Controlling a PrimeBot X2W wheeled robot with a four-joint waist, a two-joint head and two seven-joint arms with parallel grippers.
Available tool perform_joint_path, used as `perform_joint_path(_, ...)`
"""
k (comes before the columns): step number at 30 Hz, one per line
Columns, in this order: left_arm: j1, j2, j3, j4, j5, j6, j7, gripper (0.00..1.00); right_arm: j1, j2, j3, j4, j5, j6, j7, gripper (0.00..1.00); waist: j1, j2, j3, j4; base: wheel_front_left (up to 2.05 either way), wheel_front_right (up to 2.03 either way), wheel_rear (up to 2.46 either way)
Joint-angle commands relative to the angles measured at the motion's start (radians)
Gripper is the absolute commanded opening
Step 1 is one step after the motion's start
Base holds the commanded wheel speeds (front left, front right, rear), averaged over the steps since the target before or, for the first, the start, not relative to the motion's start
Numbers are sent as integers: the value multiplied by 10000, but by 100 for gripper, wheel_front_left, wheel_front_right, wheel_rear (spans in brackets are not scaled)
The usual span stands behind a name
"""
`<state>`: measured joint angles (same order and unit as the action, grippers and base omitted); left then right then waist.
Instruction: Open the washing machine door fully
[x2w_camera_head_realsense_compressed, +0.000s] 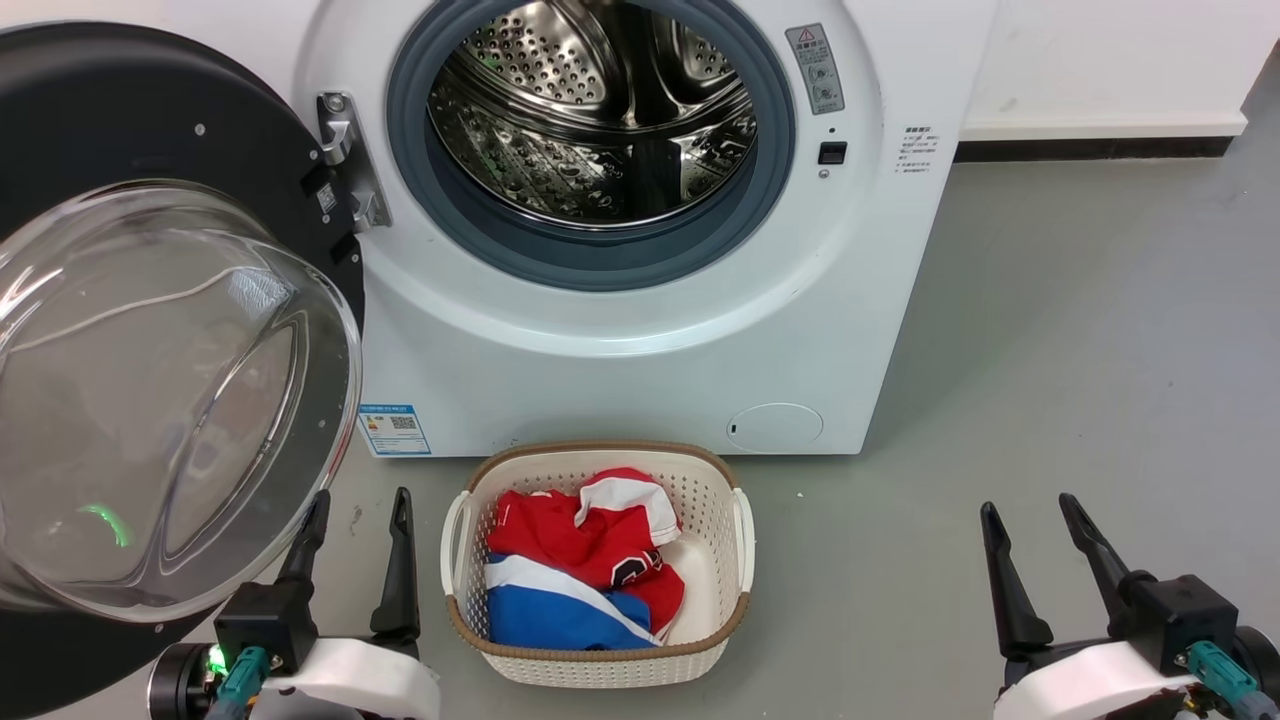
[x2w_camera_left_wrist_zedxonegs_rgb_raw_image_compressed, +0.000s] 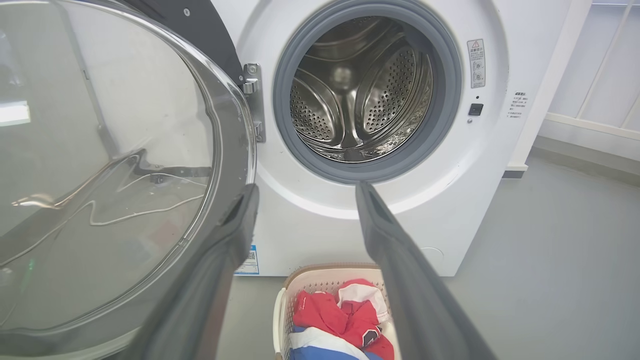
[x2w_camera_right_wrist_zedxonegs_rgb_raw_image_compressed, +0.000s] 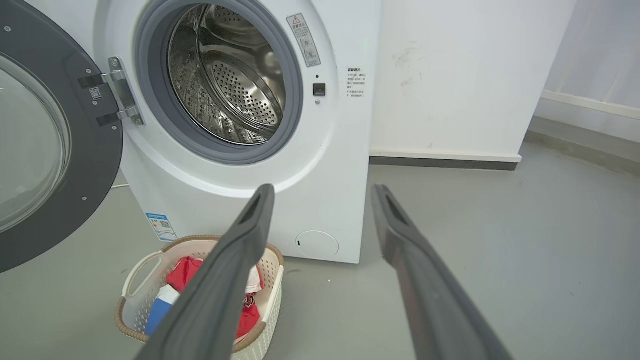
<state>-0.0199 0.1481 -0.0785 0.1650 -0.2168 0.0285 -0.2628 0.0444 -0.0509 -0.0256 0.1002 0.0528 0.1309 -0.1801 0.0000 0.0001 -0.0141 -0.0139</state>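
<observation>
The washing machine door (x2w_camera_head_realsense_compressed: 150, 380) is swung wide out to the left on its steel hinge (x2w_camera_head_realsense_compressed: 345, 160); its clear glass bowl bulges toward me, ringed in glossy black. It also shows in the left wrist view (x2w_camera_left_wrist_zedxonegs_rgb_raw_image_compressed: 105, 165) and the right wrist view (x2w_camera_right_wrist_zedxonegs_rgb_raw_image_compressed: 45, 145). The steel drum (x2w_camera_head_realsense_compressed: 600, 110) with its grey rubber ring lies exposed. My left gripper (x2w_camera_head_realsense_compressed: 360, 510) is open at the lower left, just right of the door's lower rim, holding nothing. My right gripper (x2w_camera_head_realsense_compressed: 1035, 515) is open at the lower right, over bare floor, far from the door.
A white woven basket (x2w_camera_head_realsense_compressed: 742, 530) holding red, white and blue clothes stands on the grey floor right in front of the white washer (x2w_camera_head_realsense_compressed: 620, 370). A white wall with a dark skirting (x2w_camera_head_realsense_compressed: 1100, 150) runs to the right of the washer.
</observation>
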Motion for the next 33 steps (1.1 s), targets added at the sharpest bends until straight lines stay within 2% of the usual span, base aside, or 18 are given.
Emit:
perform_joint_path(1, 145, -42, 60, 32, 109, -62, -27, 100, 13, 16, -28, 27, -34, -2, -62, 100, 0, -1, -29, -13, 0, 0, 0)
perform_joint_path(25, 141, -440, 623, 267, 732, -562, -28, 100, 95, 16, -5, 31, -75, -2, -6, 100, 0, -1, -102, 69, 0, 0, 0)
perform_joint_path(26, 150, -413, 599, 259, 663, -551, 0, 0, 32, 0, -2, 24, -59, 0, 3, 0, 0, -1, -103, 71, 0, 0, 0)
perform_joint_path(29, 219, -456, 579, 523, 606, -549, 56, 0, 123, 2, 13, 266, -35, 0, 21, 0, 0, -1, -101, 72, 0, 0, 0)
perform_joint_path(33, 51, -484, 766, 651, -171, -609, 358, 0, 8, 2, -41, 349, 854, 0, 189, 0, 0, -1, -93, 74, 0, 0, 0)
